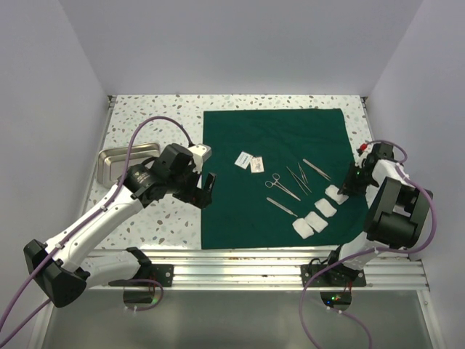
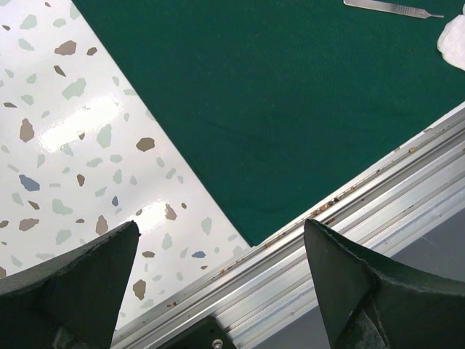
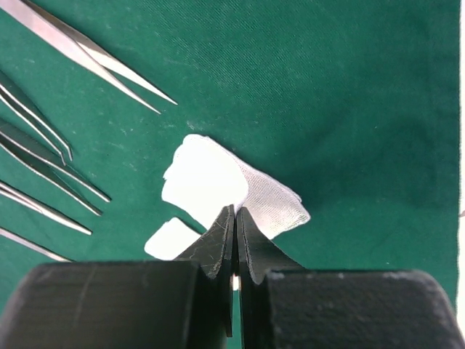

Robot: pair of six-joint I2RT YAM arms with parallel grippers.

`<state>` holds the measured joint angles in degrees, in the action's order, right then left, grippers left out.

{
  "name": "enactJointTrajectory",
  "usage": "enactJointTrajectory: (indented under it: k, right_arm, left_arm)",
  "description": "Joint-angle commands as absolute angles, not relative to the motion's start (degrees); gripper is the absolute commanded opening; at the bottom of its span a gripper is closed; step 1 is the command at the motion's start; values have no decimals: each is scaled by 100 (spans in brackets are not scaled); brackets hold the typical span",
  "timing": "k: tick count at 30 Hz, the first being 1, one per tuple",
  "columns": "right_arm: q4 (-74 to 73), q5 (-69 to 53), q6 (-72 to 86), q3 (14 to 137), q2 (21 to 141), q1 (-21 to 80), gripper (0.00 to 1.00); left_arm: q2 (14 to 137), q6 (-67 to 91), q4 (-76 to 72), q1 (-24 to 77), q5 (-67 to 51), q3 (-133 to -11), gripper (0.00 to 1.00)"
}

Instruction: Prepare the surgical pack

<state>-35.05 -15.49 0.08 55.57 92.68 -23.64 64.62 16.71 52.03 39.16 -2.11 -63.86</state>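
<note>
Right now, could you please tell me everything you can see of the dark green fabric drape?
The dark green matte fabric drape lies flat and unfolded, roughly square, on the speckled table, its near edge along the aluminium rail. Steel instruments, white gauze pads and two small packets rest on it.

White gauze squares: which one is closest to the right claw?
The far-right gauze in the row of four, at the tips of the shut right gripper; the other three lie farther left.
</note>
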Motion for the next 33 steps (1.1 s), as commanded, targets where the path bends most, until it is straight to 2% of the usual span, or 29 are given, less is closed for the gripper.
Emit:
enactJointTrajectory:
  k: [1, 3, 5, 6, 7, 11, 17, 33]
  right_arm:
    - [-3269, -1486, 255, 5493, 9325, -2373, 0]
    - [-3357, -1363, 325, 5511, 9308, -2373, 4]
    - [-3401, -1196, 439, 5519, 9150, -2373, 16]
    - [-3480, -1117, 483, 5537, 9097, -2373, 30]
    - [-3515, -907, 562, 5546, 8957, -2373, 36]
    - [-3665, -730, 799, 5528, 8684, -2382, 50]
    - [-3779, -615, 879, 5458, 8604, -2399, 53]
    - [-3700, -888, 835, 5598, 9483, -2408, 56]
  left_arm:
    - [6451, 1521, 5168, 3946, -149, -6434, 99]
    - [6442, 1521, 5177, 3938, -158, -6442, 99]
    - [6434, 1521, 5185, 3937, -167, -6451, 99]
    - [6416, 1521, 5186, 3937, -158, -6442, 99]
    - [6425, 1521, 5186, 3937, -158, -6460, 99]
    - [6399, 1521, 5159, 3937, -184, -6469, 99]
    - [6328, 1521, 5168, 3938, -202, -6442, 100]
    - [6495, 1556, 5150, 3911, -290, -6478, 100]
